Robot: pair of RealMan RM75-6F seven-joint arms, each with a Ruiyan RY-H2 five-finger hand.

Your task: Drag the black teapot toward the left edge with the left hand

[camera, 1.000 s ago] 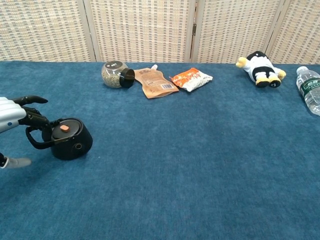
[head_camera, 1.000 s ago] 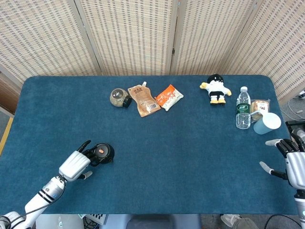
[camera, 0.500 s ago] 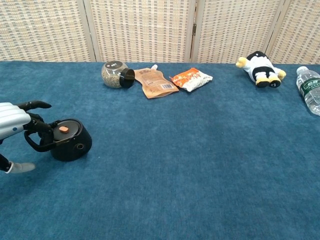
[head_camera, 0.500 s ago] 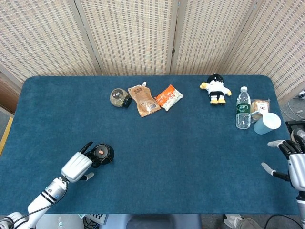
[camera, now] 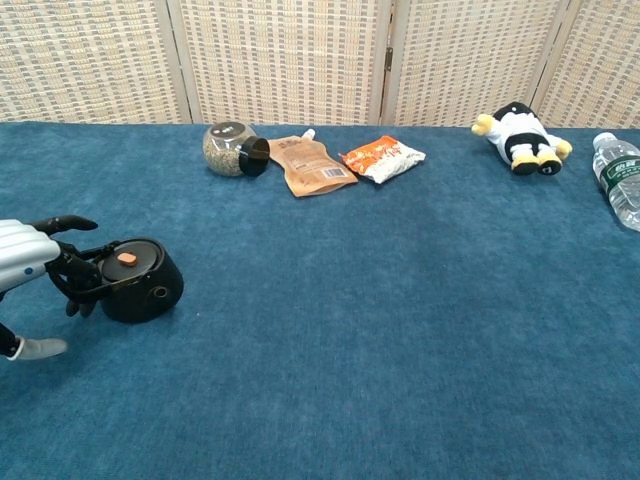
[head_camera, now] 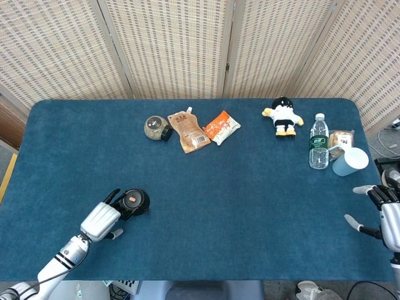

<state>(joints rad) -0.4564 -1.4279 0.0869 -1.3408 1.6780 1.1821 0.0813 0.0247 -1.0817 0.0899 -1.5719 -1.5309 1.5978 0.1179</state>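
A: 1 hand is doing the work here. The left hand [camera: 35, 262] sits at the near-left of the blue table [head_camera: 250, 206], its dark fingers [camera: 75, 283] curled through the handle of the black teapot [camera: 140, 279].

B: Why hook the handle?

A: My guess: a hooked handle lets the pot slide upright on the cloth without tipping. The handle faces left, toward the edge it should go to.

B: And the rest?

A: Along the far side lie a glass jar [head_camera: 155, 127] on its side, a brown pouch [head_camera: 189, 131], an orange packet [head_camera: 222, 127] and a plush toy [head_camera: 283, 116], then a water bottle [head_camera: 319, 141] and a cup [head_camera: 350, 161], all well apart from the teapot's path.

B: The right hand [head_camera: 380, 209]?

A: Spread, holding nothing, at the right edge.
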